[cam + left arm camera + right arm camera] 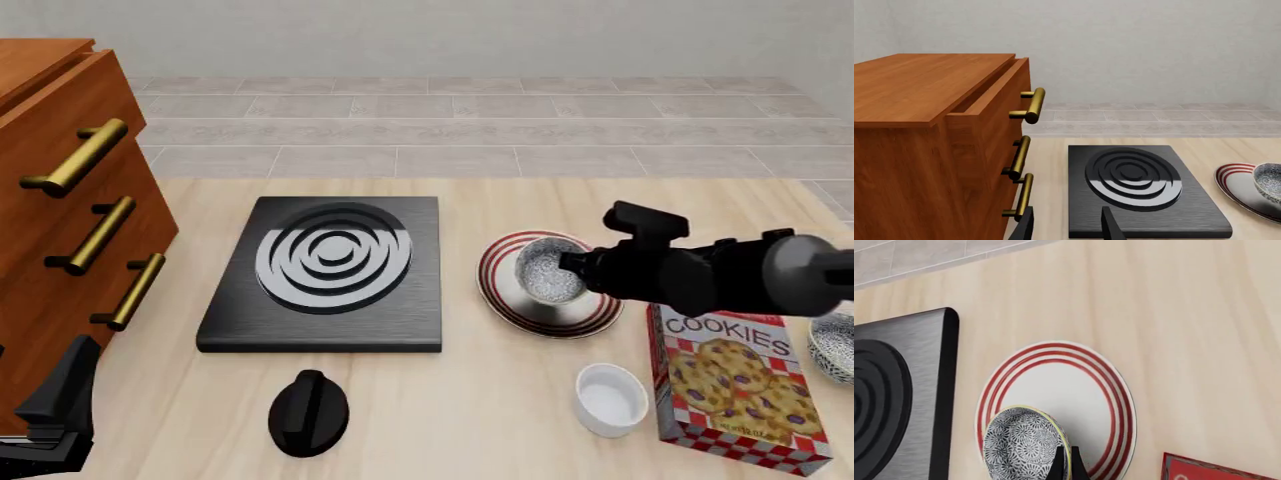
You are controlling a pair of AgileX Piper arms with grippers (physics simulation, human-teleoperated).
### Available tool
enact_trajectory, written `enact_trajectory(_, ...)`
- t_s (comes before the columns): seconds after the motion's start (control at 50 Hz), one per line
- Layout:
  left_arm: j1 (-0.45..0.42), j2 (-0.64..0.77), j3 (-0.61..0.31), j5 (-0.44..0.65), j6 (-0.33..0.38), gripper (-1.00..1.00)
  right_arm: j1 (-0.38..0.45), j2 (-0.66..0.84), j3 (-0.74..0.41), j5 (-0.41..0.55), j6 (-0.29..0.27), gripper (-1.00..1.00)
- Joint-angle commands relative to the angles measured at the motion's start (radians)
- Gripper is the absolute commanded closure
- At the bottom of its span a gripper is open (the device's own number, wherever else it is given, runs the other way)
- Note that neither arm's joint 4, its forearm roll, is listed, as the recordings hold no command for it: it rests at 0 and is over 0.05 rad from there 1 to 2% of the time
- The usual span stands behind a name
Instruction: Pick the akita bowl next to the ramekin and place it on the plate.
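The akita bowl (545, 272), speckled grey and white, is over the red-ringed white plate (514, 310), right of the stove. My right gripper (577, 265) is shut on its rim. In the right wrist view the fingertips (1061, 462) pinch the edge of the akita bowl (1021, 445), which sits tilted over the plate (1074, 390); I cannot tell whether the two touch. The white ramekin (611, 398) stands nearer the front, beside the cookie box. My left gripper (1067, 227) is open and holds nothing, low at the front left by the cabinet (54, 415).
A black stove plate (334, 270) lies left of the plate, with a black knob (308, 410) in front of it. A wooden cabinet (67, 200) with brass handles fills the left. A cookie box (731, 385) and a second speckled bowl (838, 350) sit at the right.
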State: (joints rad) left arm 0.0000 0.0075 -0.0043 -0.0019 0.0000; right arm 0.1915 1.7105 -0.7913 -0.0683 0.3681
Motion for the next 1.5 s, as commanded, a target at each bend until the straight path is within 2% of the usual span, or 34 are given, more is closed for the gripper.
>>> enact_trajectory(0.02, 0.0, 0.0, 0.0, 0.0, 0.0, -1.0, -0.004, 0.029, -0.017, -0.018, -0.002, 1.0)
enact_trajectory(0.58, 0.0, 0.0, 0.0, 0.0, 0.0, -1.0, 0.0, 0.068, -0.044, -0.022, -0.022, 1.0)
enact_trajectory(0.6, 0.0, 0.0, 0.0, 0.0, 0.0, -1.0, 0.002, 0.065, -0.043, -0.023, -0.026, -1.0)
enact_trajectory(0.96, 0.0, 0.0, 0.0, 0.0, 0.0, -1.0, 0.002, 0.059, -0.049, -0.017, -0.028, -1.0)
enact_trajectory(1.5, 0.0, 0.0, 0.0, 0.0, 0.0, -1.0, 0.001, -0.044, -0.038, 0.035, -0.032, -1.0)
